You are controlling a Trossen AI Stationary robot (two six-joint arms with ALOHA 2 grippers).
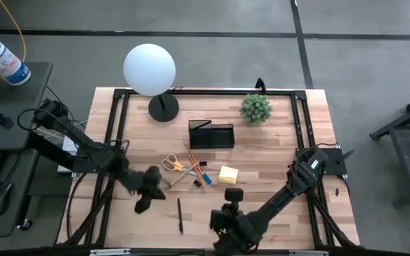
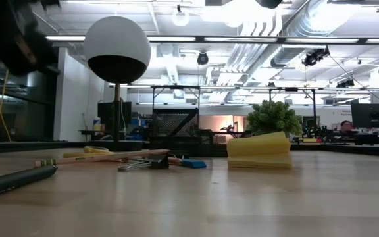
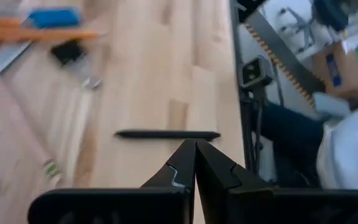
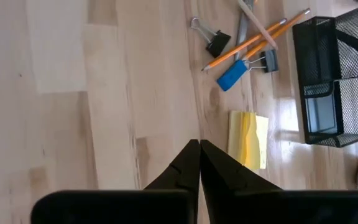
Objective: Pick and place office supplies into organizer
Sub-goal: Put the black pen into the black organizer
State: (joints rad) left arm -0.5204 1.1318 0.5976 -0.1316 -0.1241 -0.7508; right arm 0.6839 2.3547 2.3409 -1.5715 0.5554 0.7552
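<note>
Slim black pen (image 1: 179, 215) lying alone on wooden worktop (image 1: 276, 149) near front edge: light, stiff, rolling easily, best pinched mid-barrel. Left end effector (image 1: 142, 205) hovering beside it, fingers shut, empty. Right end effector (image 1: 223, 222) waiting shut nearby. Black mesh organizer (image 1: 211, 134) sitting farther back.

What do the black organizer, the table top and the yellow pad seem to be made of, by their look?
Organizer: probably metal mesh with a matte black coat; its walls show a fine see-through grid.
Table top: wood, light and smooth with a slight sheen; planks with grain and joint lines are visible.
Yellow pad: likely paper; thin stacked sheets show at the edge, and the top ones curl upward.
</note>
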